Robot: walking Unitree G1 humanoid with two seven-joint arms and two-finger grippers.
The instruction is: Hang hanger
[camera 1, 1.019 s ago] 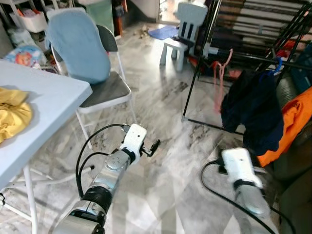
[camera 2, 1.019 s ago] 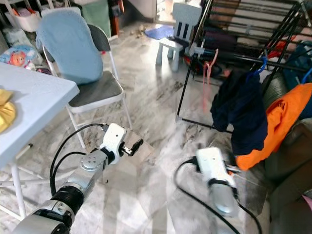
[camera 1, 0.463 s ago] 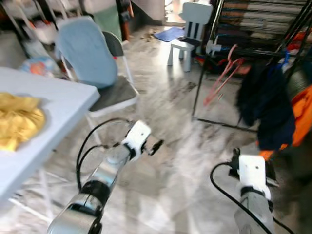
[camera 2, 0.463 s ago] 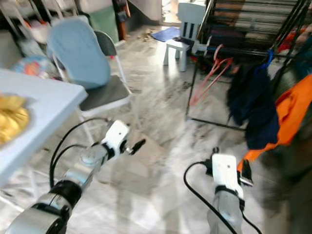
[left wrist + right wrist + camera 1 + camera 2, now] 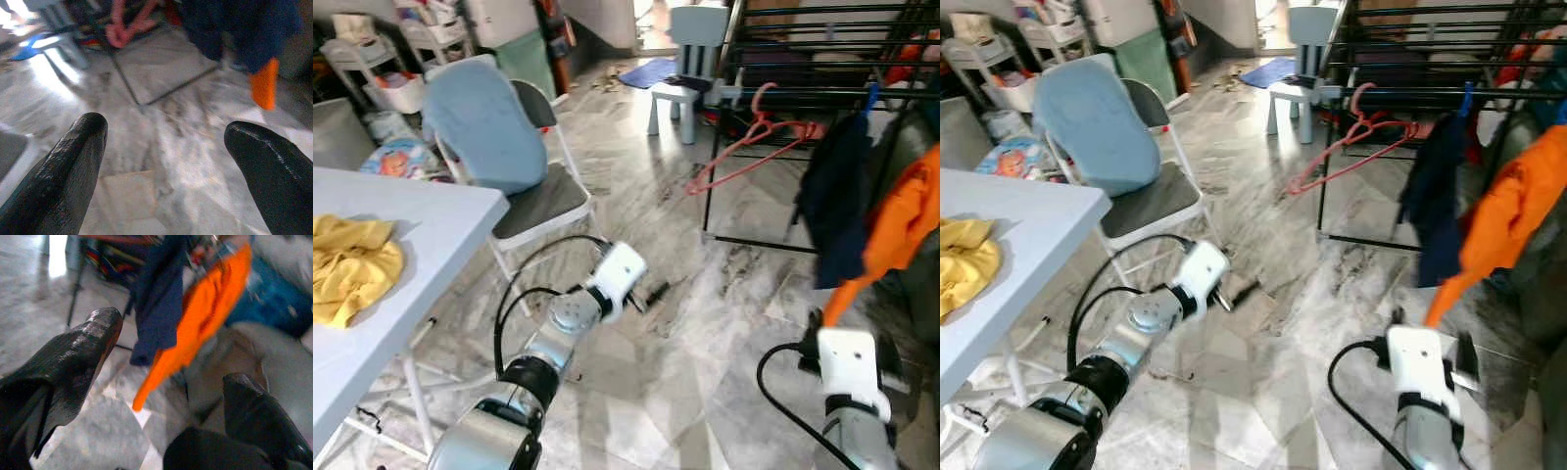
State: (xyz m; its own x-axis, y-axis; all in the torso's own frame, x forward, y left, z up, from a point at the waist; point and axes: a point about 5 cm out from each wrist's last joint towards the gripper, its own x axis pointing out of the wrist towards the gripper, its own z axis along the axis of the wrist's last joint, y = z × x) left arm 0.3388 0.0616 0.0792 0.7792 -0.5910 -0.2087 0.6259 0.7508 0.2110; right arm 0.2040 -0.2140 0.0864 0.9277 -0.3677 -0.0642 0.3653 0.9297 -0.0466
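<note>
A pink hanger (image 5: 754, 147) hangs by its hook on a rail of the black drying rack (image 5: 822, 93), tilted with its low end to the left. My left gripper (image 5: 1239, 294) is stretched forward high over the marble floor, well short of the rack. It is open, and the left wrist view shows nothing between its fingers (image 5: 73, 161). My right gripper (image 5: 1430, 333) is high at the right, in front of the hanging clothes. It is open and empty too, with its fingers (image 5: 83, 352) wide apart.
A dark blue garment (image 5: 837, 206) and an orange one (image 5: 901, 211) hang on the rack. A folding chair with a blue cloth (image 5: 484, 127) stands beside the white table (image 5: 431, 235), which bears a yellow cloth (image 5: 352, 264). A small white chair (image 5: 690, 44) stands farther back.
The whole view has shifted as the camera moved. The pink hanger has swung from hanging edge-on to a broadside tilt on the rail. Both grippers have stayed open and empty.
</note>
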